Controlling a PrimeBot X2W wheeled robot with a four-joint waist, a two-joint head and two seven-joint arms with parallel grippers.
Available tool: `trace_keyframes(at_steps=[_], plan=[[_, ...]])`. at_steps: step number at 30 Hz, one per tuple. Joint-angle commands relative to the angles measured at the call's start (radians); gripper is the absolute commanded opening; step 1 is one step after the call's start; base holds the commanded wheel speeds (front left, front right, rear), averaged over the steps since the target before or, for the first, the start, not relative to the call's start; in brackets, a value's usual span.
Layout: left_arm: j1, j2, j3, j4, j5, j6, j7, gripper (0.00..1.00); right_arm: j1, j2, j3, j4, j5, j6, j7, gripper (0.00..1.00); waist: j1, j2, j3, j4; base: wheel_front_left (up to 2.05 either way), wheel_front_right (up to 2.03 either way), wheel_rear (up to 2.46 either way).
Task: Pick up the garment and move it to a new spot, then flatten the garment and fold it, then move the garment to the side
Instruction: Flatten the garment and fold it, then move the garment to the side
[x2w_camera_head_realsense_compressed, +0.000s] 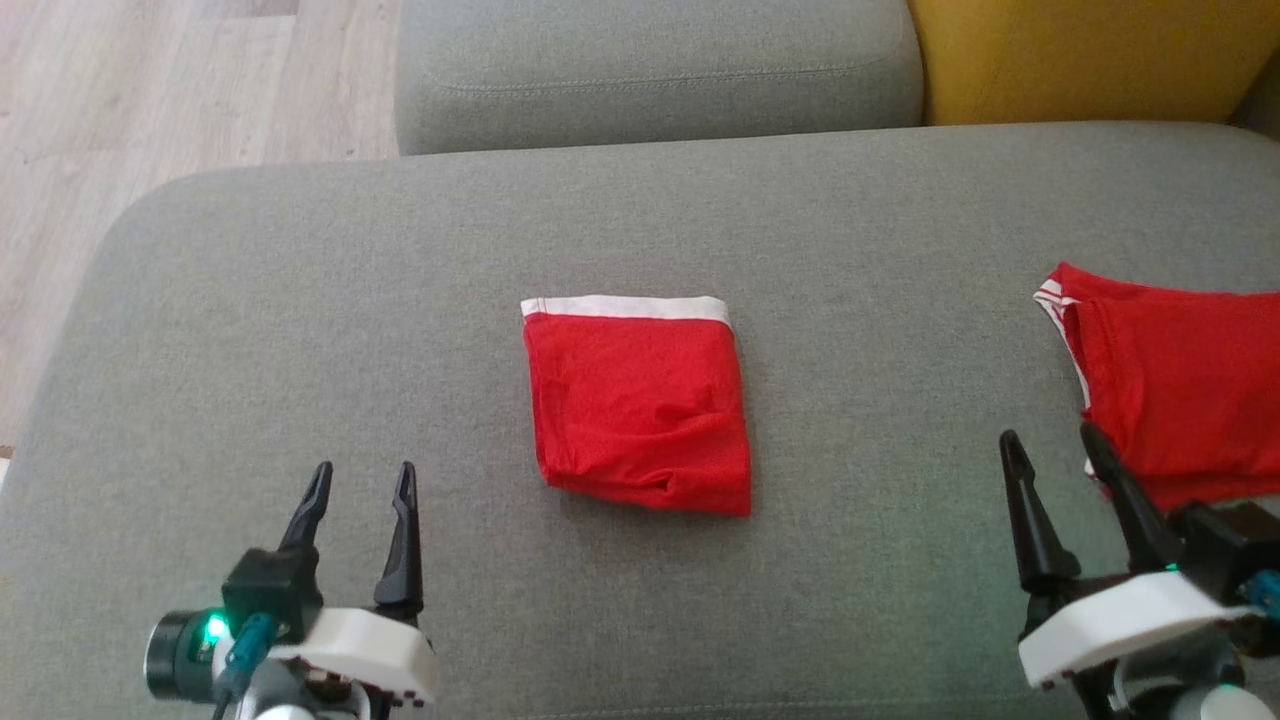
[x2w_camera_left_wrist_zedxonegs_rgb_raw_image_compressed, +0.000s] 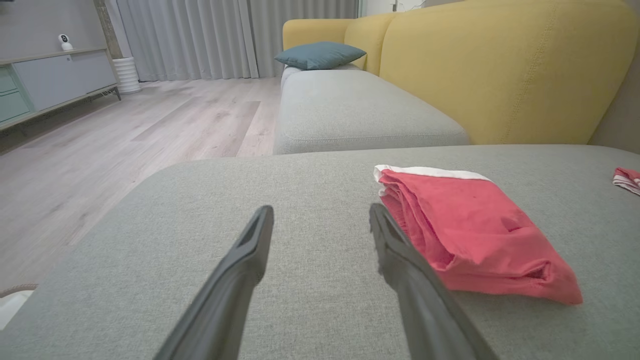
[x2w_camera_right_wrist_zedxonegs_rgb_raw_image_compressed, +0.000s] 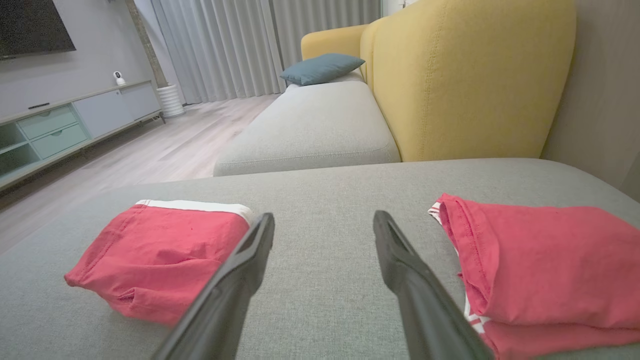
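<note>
Pointing forward across the grey seat cushion (x2w_camera_head_realsense_compressed: 300, 300) from its near left edge, the left gripper (x2w_camera_head_realsense_compressed: 365, 470) holds its two dark fingers spread apart with nothing between them. The right gripper (x2w_camera_head_realsense_compressed: 1050, 435) stands in a matching pose at the near right, its fingers likewise spread and empty and angled slightly leftward in the head view. The folded red garment (x2w_camera_head_realsense_compressed: 638, 405) lies flat at the middle of the cushion, between the two grippers and apart from both, with its white waistband along the far edge and a bulky fold at the near edge. A second red garment (x2w_camera_head_realsense_compressed: 1180, 390), trimmed in white stripes, lies at the right side of the cushion. The right gripper's outer finger sits just beside its near left corner, and contact cannot be confirmed. Beyond the cushion are another grey seat (x2w_camera_head_realsense_compressed: 650, 70), a yellow backrest (x2w_camera_head_realsense_compressed: 1090, 55) and pale wood flooring (x2w_camera_head_realsense_compressed: 150, 80). The left wrist view also records a blue pillow (x2w_camera_left_wrist_zedxonegs_rgb_raw_image_compressed: 320, 54), grey curtains (x2w_camera_left_wrist_zedxonegs_rgb_raw_image_compressed: 225, 35) and a low cabinet (x2w_camera_left_wrist_zedxonegs_rgb_raw_image_compressed: 55, 80).
</note>
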Motion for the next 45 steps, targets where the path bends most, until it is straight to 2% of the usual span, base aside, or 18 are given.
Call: trace_keyframes(at_steps=[1, 19, 29, 36, 45], plan=[[-0.029, 0.015, 0.03, -0.039, 0.003, 0.006, -0.004, 1.0, -0.012, -0.006, 0.018, -0.041, -0.01, -0.001, 0.002, 1.0, 0.0001, -0.0001, 0.0, 0.0, 0.0, 0.0, 0.0], [-0.049, 0.027, 0.018, -0.047, 0.01, 0.021, -0.006, 1.0, -0.019, 0.0, 0.009, -0.05, -0.023, -0.001, 0.014, 1.0, 0.0001, -0.0001, 0.01, 0.004, 0.0, 0.0, 0.0], [-0.098, 0.029, 0.006, -0.055, 0.015, 0.014, -0.013, 1.0, -0.063, -0.008, 0.025, -0.011, -0.008, -0.001, 0.034, 1.0, 0.0001, -0.0001, 0.057, 0.033, 0.0, 0.0, 0.0], [-0.176, 0.014, -0.013, -0.054, 0.021, -0.001, -0.031, 1.0, -0.206, -0.007, 0.115, 0.142, 0.035, -0.001, 0.055, 1.0, 0.0001, -0.0001, 0.138, 0.092, 0.0, 0.0, 0.0], [-0.258, -0.024, -0.032, -0.022, 0.024, -0.016, -0.058, 1.0, -0.431, 0.019, 0.223, 0.444, 0.082, -0.001, 0.096, 1.0, 0.0001, -0.0001, 0.213, 0.172, 0.0, 0.0, 0.0]])
